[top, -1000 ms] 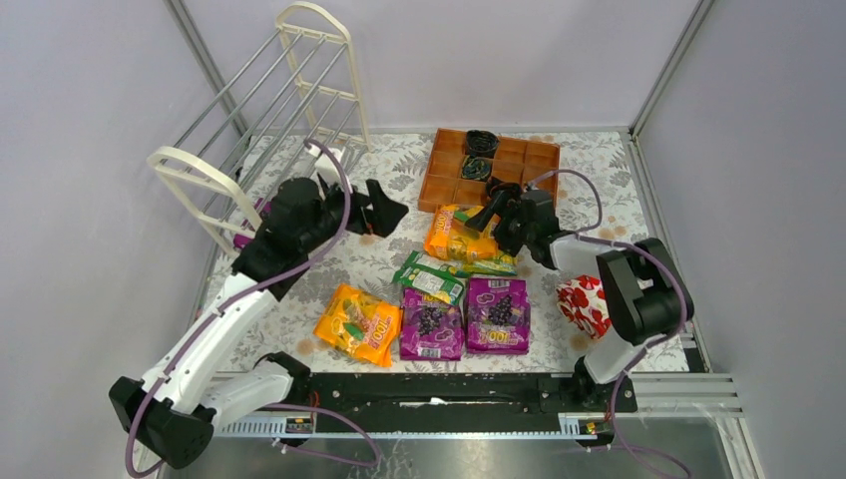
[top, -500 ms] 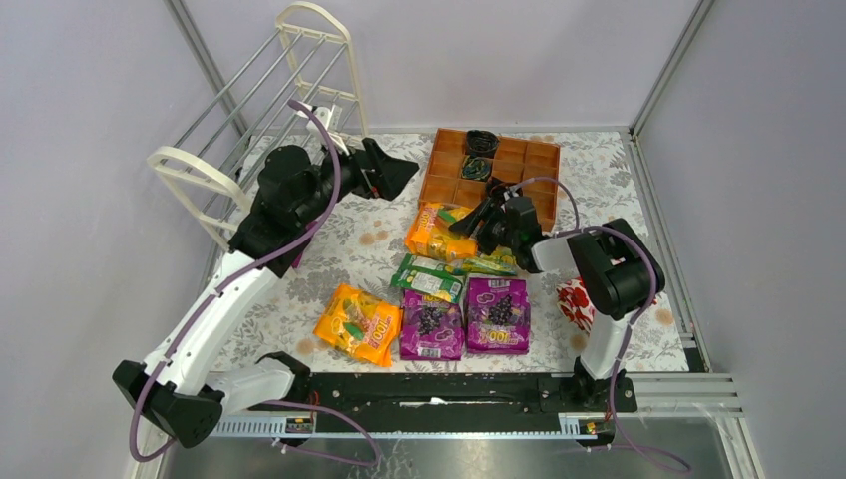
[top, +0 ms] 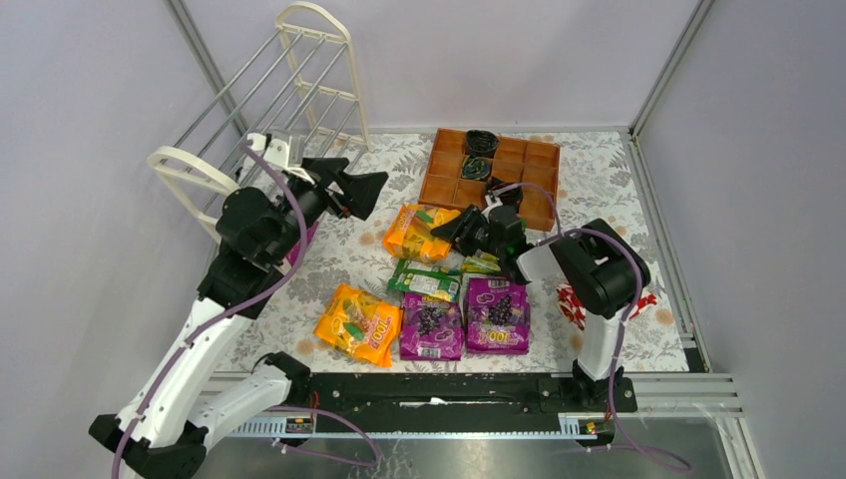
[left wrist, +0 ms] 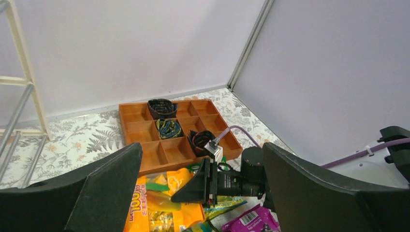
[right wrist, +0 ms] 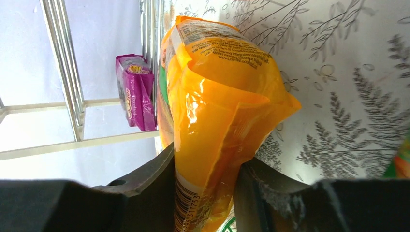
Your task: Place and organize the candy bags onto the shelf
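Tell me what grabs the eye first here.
The right gripper pinches a crumpled orange bag mid-table, just in front of the wooden tray. The left gripper hangs open beside the white shelf, with one purple bag at its base.

wooden tray (top: 519, 160): back right | black coils (top: 481, 142): three compartments | floral package (top: 573, 307): right, part hidden

Bright, even light — soft shadows, sharp

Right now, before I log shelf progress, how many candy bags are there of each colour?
Orange bags: 2, one in the right claw
Purple bags: 3, one on the shelf
Green bags: at least 3
Total: at least 8
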Motion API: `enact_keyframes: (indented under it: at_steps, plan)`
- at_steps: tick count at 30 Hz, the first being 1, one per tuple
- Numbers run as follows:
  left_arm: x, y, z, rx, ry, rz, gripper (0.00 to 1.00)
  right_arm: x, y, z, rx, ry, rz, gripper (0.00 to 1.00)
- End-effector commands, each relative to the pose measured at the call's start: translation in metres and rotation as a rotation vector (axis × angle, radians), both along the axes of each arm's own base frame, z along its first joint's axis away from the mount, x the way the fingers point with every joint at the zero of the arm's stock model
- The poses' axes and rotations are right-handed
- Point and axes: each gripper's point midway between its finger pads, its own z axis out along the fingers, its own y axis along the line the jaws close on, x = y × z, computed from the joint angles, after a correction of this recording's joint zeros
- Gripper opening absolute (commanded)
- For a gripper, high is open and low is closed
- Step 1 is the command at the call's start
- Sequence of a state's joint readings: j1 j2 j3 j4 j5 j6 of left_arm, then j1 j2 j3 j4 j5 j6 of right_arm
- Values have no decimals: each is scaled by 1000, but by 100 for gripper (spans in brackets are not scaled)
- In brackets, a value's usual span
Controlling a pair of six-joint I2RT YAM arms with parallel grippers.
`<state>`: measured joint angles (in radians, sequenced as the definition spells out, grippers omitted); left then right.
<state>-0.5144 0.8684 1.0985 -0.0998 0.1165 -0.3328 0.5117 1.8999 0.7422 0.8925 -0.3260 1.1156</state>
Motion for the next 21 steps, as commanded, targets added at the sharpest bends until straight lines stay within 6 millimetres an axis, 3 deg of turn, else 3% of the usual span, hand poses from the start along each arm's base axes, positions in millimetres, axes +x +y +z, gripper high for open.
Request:
enact_keyframes:
  at_steps: [1,7,17,21]
  plan:
    - [-4,12,20,-25,-89,49,99,4,29,33,125,-79,31,40]
    - [-10,19,26,-37,-113,64,99,-1,48,65,235,-100,56,35]
    - [-8,31,27,-35,-124,123,99,8,75,150,455,-161,95,30]
    - [-7,35,28,-40,-128,135,99,10,95,185,521,-193,123,30]
